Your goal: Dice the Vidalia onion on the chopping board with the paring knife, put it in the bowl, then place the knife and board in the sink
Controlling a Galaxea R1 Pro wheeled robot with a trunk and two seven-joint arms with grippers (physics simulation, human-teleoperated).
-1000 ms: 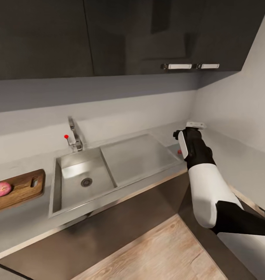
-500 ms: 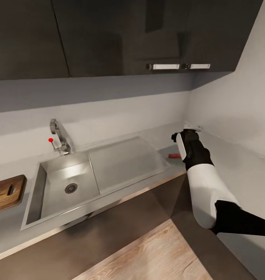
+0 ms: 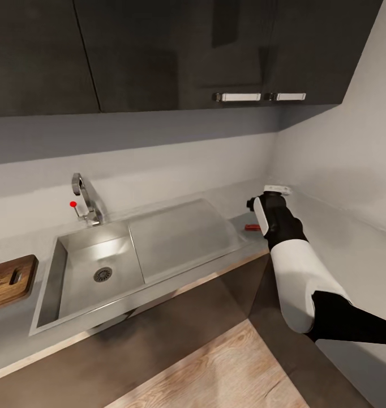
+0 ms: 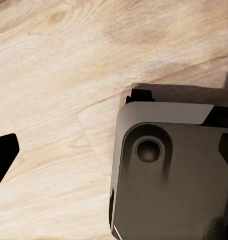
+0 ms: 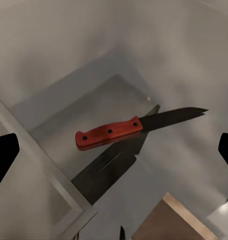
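The paring knife [image 5: 109, 132] lies flat on the grey countertop [image 3: 334, 232] just past the corner of the sink's drainboard [image 3: 181, 232], red handle toward the drainboard. My right gripper [image 5: 115, 154] hovers above it, open, with one fingertip at each side of the right wrist view. In the head view a bit of the knife's handle [image 3: 252, 228] peeks out beside my right wrist [image 3: 275, 218]. The sink basin [image 3: 80, 266] holds nothing. One end of the chopping board [image 3: 9, 280] shows at the far left. The onion and bowl are out of view. My left gripper [image 4: 116, 152] hangs open over the floor.
The chrome faucet [image 3: 86, 198] with its red dot stands behind the basin. Dark wall cabinets [image 3: 187, 51] hang overhead. The countertop turns along the right wall in the corner. Wooden floor [image 3: 227, 368] lies below, and my own grey base [image 4: 169, 175] sits under the left gripper.
The camera swung right, so the board with the onion slid almost out at the left. My right wrist has edged slightly left over the knife.
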